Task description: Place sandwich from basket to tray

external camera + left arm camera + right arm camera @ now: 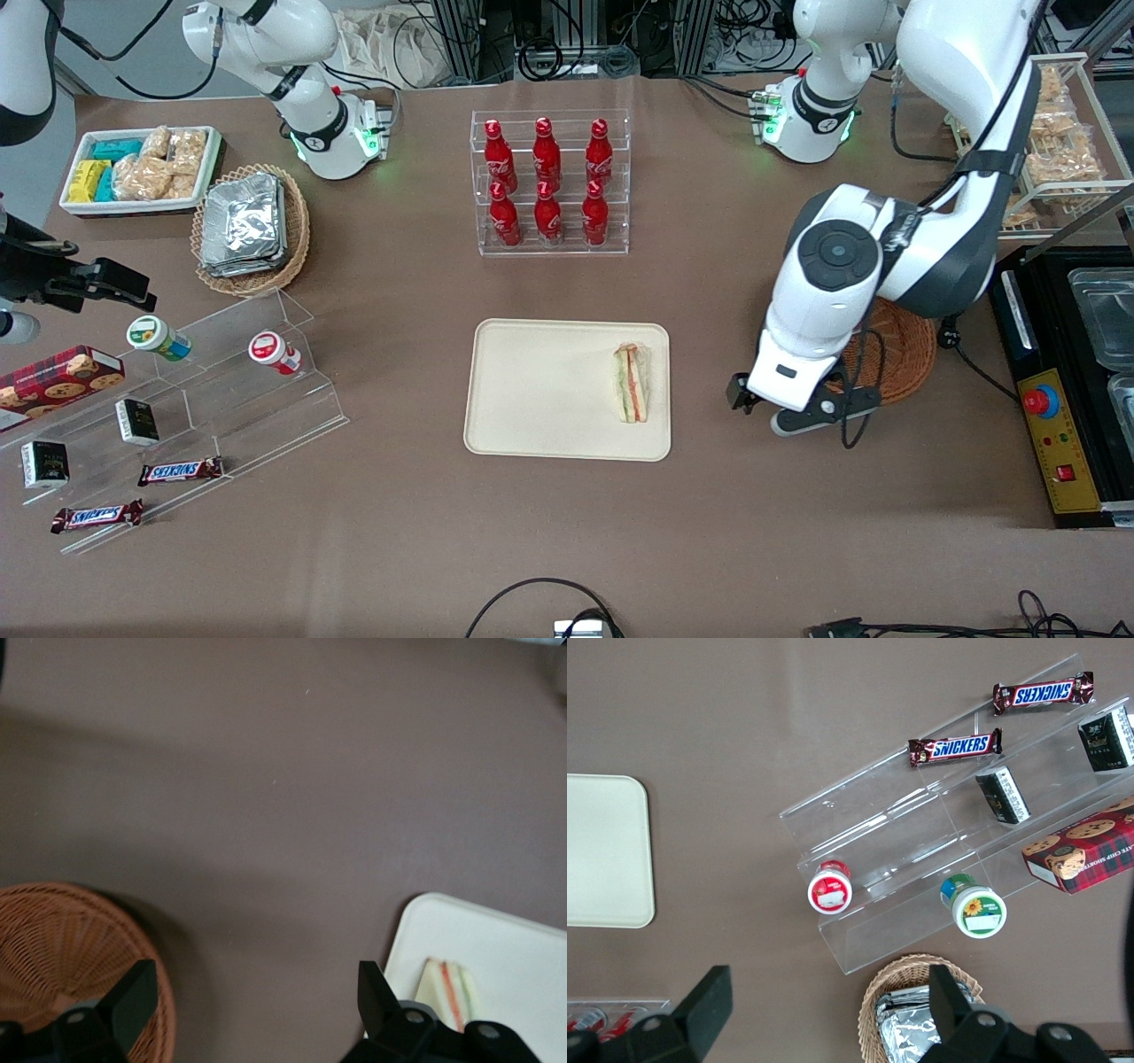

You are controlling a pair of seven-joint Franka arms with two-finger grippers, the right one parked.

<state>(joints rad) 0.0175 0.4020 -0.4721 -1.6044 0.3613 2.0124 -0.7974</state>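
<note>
Broadly, we see the brown tabletop (567, 532) carrying everything, and on it, roughly midway along, the cream tray (532, 390) lies flat. Toward the working arm's end sits the reddish-brown basket (899, 350), largely covered in the front view by the left arm; the part of its weave that the wrist view shows (62, 948) has nothing in it, though we cannot see the whole bowl.

Next in size, the gripper (753, 403) hangs over bare tabletop between the basket and the tray, apart from both. From the wrist camera we see its two black fingers (133, 997) spread wide, with nothing between them but brown surface.

Smallest is the sandwich (631, 383). It lies on the tray, close to the rim that faces the basket, its pale bread and red and green filling stripes showing from above. The wrist view also catches it (447, 988) resting just inside the tray's rounded corner.

We judge the task essentially done: the sandwich is out of the basket, resting on the tray, and free of the fingers. What seems left is only for the arm to draw clear, since we see no second sandwich waiting in the visible part of the basket.
</note>
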